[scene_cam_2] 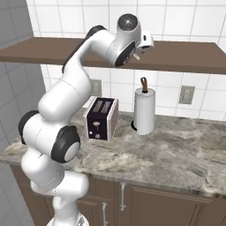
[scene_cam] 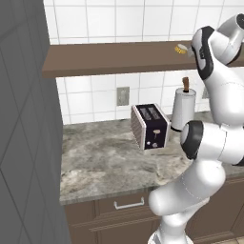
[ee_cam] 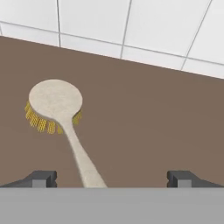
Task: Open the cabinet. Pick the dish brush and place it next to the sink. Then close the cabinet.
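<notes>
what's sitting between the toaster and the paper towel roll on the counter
Nothing: bare counter separates the toaster and the paper towel roll, seen in the right base view.

white square tiles (scene_cam_2: pixel 176 17) cover the wall ahead of me. a long brown shelf (scene_cam: pixel 109 57) runs across it. below lies a grey marbled surface (scene_cam_2: pixel 176 154) with a striped toaster (scene_cam: pixel 150 126) and, at its 3 o'clock, a white paper-towel roll (scene_cam_2: pixel 144 110). outlets (scene_cam: pixel 123 96) sit on the wall. brown drawers (scene_cam: pixel 128 205) lie beneath, and a grey panel (scene_cam: pixel 24 143) stands at my 9 o'clock.
</notes>
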Robot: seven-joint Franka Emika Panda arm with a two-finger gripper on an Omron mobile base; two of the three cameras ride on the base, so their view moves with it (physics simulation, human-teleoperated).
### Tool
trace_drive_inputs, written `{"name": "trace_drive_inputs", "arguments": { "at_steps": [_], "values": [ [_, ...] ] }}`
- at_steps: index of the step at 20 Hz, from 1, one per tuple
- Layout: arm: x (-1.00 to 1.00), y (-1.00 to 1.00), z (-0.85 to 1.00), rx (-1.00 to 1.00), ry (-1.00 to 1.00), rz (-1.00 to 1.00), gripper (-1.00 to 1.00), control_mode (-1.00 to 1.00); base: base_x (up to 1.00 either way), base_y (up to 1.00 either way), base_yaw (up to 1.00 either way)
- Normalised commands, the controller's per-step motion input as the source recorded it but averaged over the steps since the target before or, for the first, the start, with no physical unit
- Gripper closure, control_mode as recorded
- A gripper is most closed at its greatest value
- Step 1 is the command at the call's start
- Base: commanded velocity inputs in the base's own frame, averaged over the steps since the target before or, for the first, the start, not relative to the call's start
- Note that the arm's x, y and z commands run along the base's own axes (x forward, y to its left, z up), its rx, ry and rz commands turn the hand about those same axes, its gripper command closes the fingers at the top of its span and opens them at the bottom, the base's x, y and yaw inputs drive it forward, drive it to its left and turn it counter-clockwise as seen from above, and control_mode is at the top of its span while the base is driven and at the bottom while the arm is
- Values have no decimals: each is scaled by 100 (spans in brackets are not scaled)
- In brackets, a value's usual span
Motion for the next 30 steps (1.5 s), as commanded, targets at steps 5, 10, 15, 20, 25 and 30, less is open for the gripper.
{"name": "trace_drive_inputs", "arguments": {
  "at_steps": [5,10,15,20,25,30],
  "values": [
    [11,-8,0,0,8,2,-100,-100,0,0,0],
    [0,-5,-4,0,5,1,-100,-100,0,0,0],
    [0,-4,-16,0,2,2,-100,-100,0,0,0],
    [0,0,-28,0,0,1,-100,-100,0,0,0],
    [0,0,-15,0,0,0,-100,-100,0,0,0],
    [0,0,0,0,0,0,100,-100,0,0,0]
  ]
}}
